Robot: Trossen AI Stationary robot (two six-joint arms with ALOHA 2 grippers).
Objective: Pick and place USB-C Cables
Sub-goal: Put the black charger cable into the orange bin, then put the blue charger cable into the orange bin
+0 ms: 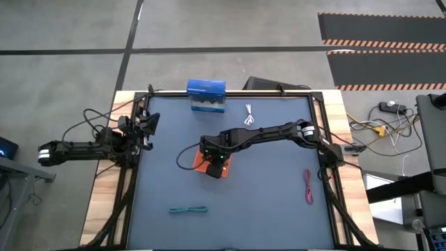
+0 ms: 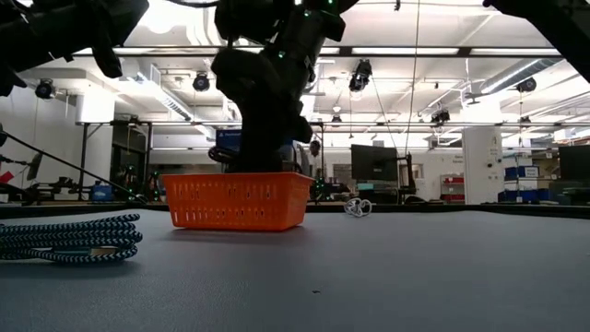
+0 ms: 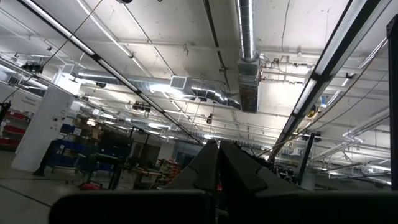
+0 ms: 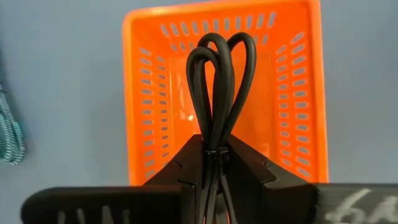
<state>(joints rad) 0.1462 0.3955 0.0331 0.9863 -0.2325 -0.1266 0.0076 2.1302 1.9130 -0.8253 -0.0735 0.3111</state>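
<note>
The right gripper point(image 4: 211, 163) hangs right over the orange basket point(image 4: 155, 81) near the middle of the table point(image 1: 279, 202). Its jaws are pinching the black cable point(image 4: 217, 87), a small bundle of loops that sticks out past the fingertips, above the open basket. From the side you cannot tell if the loops are inside the basket walls yet.

What could go wrong? The jaws hold the bundle by 1 end only. If they let go while the loops are too high, the springy bundle might bounce and land on the rim, or tip out onto the table. If the arm goes down too far, it could bump the light basket and push it away. The bundle could also stick to the jaws for a bit and get pulled back out when the arm lifts.

3 more cables wait on the table: the white cable point(image 1: 249, 116) near the far edge, the red cable point(image 1: 307, 187) on the right side, and the teal cable point(image 1: 188, 209) near the front edge. They are all well apart from the basket.

The left gripper point(image 1: 144, 124) rests at the left edge of the table with its jaws pressed together, holding nothing.
</note>
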